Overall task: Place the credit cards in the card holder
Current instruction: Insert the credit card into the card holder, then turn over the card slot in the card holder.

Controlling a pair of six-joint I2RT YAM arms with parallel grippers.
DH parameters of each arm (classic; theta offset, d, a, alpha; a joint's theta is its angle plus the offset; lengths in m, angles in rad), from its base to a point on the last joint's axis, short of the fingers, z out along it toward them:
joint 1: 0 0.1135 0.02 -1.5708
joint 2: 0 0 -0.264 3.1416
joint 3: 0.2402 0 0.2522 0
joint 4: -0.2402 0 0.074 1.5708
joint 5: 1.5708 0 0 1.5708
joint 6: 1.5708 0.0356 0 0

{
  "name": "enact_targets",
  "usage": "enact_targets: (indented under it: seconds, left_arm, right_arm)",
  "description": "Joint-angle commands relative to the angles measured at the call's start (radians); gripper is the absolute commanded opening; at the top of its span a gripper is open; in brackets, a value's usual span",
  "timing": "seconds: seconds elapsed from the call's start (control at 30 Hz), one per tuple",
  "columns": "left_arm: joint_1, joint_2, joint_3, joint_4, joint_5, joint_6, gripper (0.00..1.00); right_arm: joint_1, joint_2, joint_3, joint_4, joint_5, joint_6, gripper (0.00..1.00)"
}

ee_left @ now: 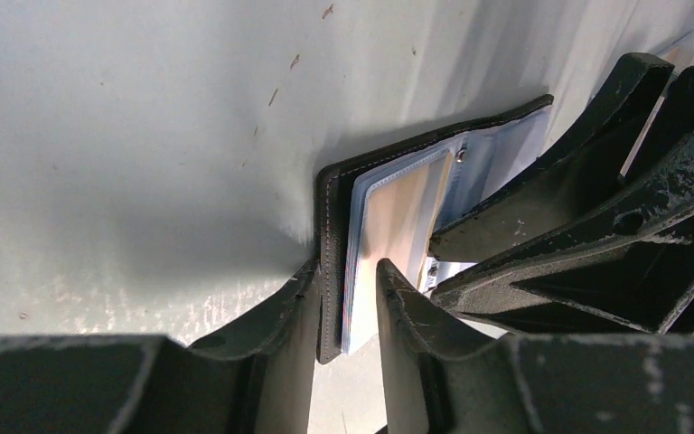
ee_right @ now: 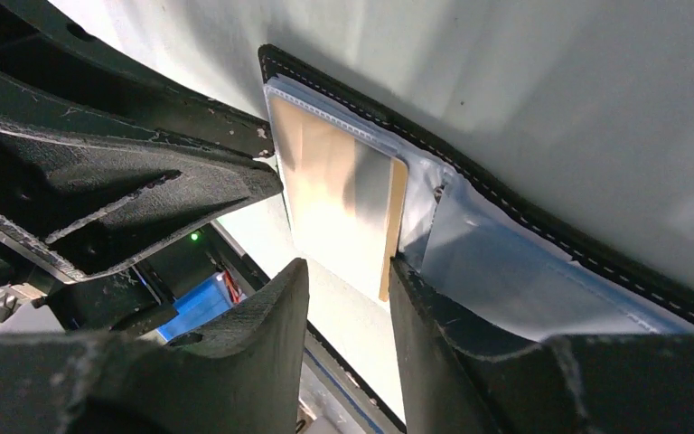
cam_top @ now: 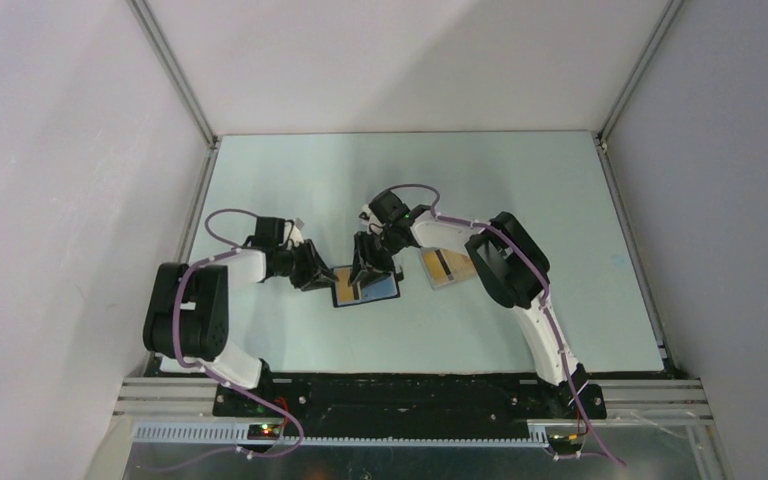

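The black card holder [cam_top: 365,290] lies open on the table, blue-lined sleeves up. My left gripper [cam_top: 318,272] is closing on its left edge, the black cover and sleeve stack [ee_left: 330,235] not yet pinched between the jaws [ee_left: 348,267]. An orange credit card [ee_right: 334,199] sits partly inside a clear sleeve [ee_left: 398,217]. My right gripper [cam_top: 368,270] points down at it, its jaws [ee_right: 348,262] partly apart round the card's near end. One finger rests against the card's edge. More credit cards [cam_top: 440,263], orange with a black stripe, lie to the right.
Those other cards rest in a pale translucent tray [cam_top: 457,278] just right of the card holder, under the right forearm. The two grippers nearly touch above the holder. White walls close in the table on three sides.
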Motion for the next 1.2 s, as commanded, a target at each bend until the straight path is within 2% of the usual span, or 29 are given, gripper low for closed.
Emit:
enact_targets:
  seconds: [0.0,0.2,0.4,0.6,0.9,1.0,1.17]
  left_arm:
    - [-0.013,0.027,0.03,0.021,0.012,0.022,0.35]
    - [-0.017,0.022,0.035,0.024,0.008,0.015,0.34]
    - [-0.017,-0.014,0.041,0.024,0.032,0.005,0.3]
    - [-0.017,-0.055,0.032,0.011,0.037,0.008,0.3]
    - [-0.02,-0.093,0.047,-0.05,0.012,0.042,0.3]
    - [-0.021,-0.094,0.057,-0.088,-0.023,0.069,0.3]
    - [-0.033,-0.102,0.094,-0.192,-0.16,0.124,0.33]
  right_arm:
    - [-0.001,0.019,0.024,0.031,0.002,0.026,0.43]
    - [0.001,0.026,0.034,0.028,-0.011,0.032,0.41]
    - [-0.007,0.006,0.001,0.103,-0.049,0.077,0.39]
    - [-0.021,-0.029,-0.065,0.257,-0.115,0.155,0.34]
    - [-0.032,-0.061,-0.09,0.259,-0.097,0.151,0.31]
    - [-0.032,-0.057,-0.086,0.248,-0.089,0.142,0.31]
    - [-0.033,-0.05,-0.086,0.238,-0.089,0.134,0.3]
